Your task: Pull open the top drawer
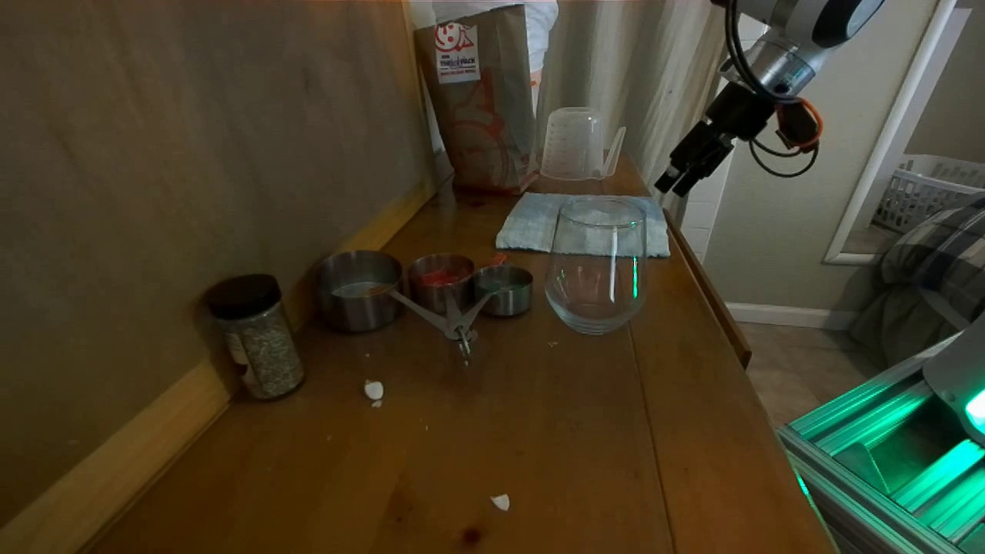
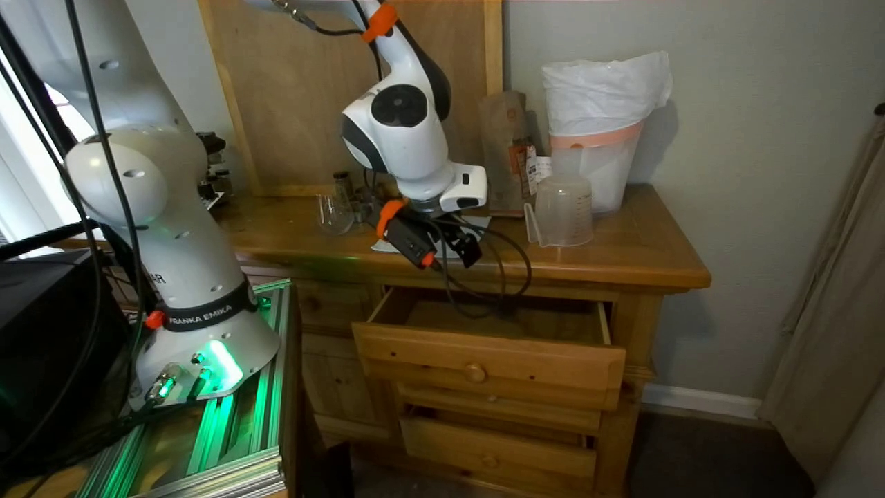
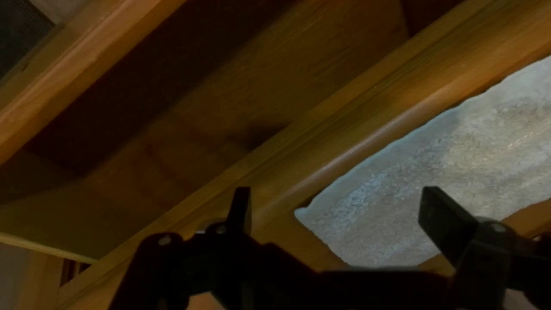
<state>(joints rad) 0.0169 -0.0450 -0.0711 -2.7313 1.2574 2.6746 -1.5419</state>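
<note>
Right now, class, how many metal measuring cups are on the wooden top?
3, in an exterior view: the large cup nearest the jar, the middle cup, the end cup nearest the glass. Nested ones may be hidden.

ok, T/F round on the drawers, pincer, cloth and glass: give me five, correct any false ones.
1. The top drawer stands open. True.
2. The pincer is clamped on the top drawer's knob. False: the pincer is open and off the knob.
3. A pale cloth lies on the dresser top. True.
4. The clear glass lies on its side. False: the clear glass stands upright.
5. The lowest drawer in view is partly open. True.
</note>
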